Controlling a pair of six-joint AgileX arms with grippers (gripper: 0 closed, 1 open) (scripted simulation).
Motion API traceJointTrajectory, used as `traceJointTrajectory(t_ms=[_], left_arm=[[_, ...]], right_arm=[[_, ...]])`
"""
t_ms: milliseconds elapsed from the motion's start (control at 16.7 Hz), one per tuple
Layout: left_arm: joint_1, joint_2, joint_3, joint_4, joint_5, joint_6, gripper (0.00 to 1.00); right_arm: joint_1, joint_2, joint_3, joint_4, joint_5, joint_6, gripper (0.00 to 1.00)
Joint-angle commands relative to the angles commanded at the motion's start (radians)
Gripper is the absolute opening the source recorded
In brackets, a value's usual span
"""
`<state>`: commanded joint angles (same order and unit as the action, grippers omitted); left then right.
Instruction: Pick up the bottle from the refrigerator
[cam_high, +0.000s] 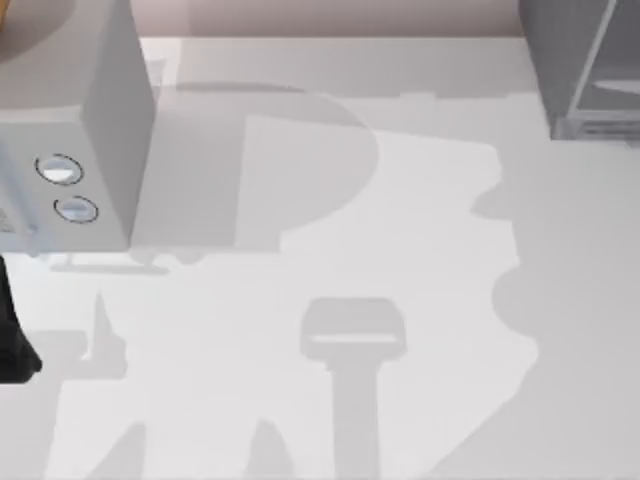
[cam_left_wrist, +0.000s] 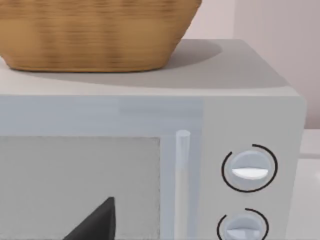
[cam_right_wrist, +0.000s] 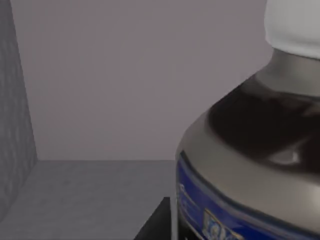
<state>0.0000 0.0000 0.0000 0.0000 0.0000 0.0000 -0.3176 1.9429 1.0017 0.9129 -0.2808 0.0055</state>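
At the worktop's (cam_high: 420, 250) left edge the left arm (cam_high: 14, 335) sits low and idle. Its hand (cam_left_wrist: 95, 224) faces the front of the light grey box with two round dials (cam_high: 68, 188). I cannot tell whether that hand is open or closed. The box (cam_high: 100, 130) stands in the worktop's back-left corner with a woven basket (cam_left_wrist: 95, 35) on its roof, and neither has any part in this job. The middle of the worktop carries only shadows. In the back-right corner stands the refrigerator (cam_high: 585, 70), dark grey with thin pale frame edges. The right wrist view looks into its grey interior, where the bottle (cam_right_wrist: 250, 165) stands upright on the cabinet floor. It is very close to the camera, with a dark body, a blue label band and a white cap (cam_right_wrist: 295, 25). The right hand (cam_right_wrist: 156, 223) is just beside the bottle's lower body, and whether it is open, closed or gripping cannot be told. I judge the step in hand to be closing on the bottle inside the cabinet. To do it well, the hand should straddle the body at label height, below the sloping shoulder, and be squared and centred before it squeezes. It should then lift only slightly and draw straight out through the opening, staying clear of the side wall and frame. An off-centre grip could tip the bottle or slide up the shoulder.
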Motion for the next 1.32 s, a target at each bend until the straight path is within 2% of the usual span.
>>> traceJointTrajectory(t_ms=[360, 720, 960, 1320], left_arm=[[0.0, 0.0, 0.0, 0.0, 0.0, 0.0, 1.0], [0.0, 0.0, 0.0, 0.0, 0.0, 0.0, 1.0], [0.0, 0.0, 0.0, 0.0, 0.0, 0.0, 1.0], [0.0, 0.0, 0.0, 0.0, 0.0, 0.0, 1.0]], right_arm=[[-0.012, -0.058, -0.075, 0.038, -0.015, 0.002, 0.0], [0.009, -0.133, -0.116, -0.01, 0.0, 0.001, 0.0], [0.043, -0.345, -0.218, -0.114, 0.034, -0.004, 0.0], [0.123, -0.828, -0.452, -0.352, 0.11, -0.007, 0.0]])
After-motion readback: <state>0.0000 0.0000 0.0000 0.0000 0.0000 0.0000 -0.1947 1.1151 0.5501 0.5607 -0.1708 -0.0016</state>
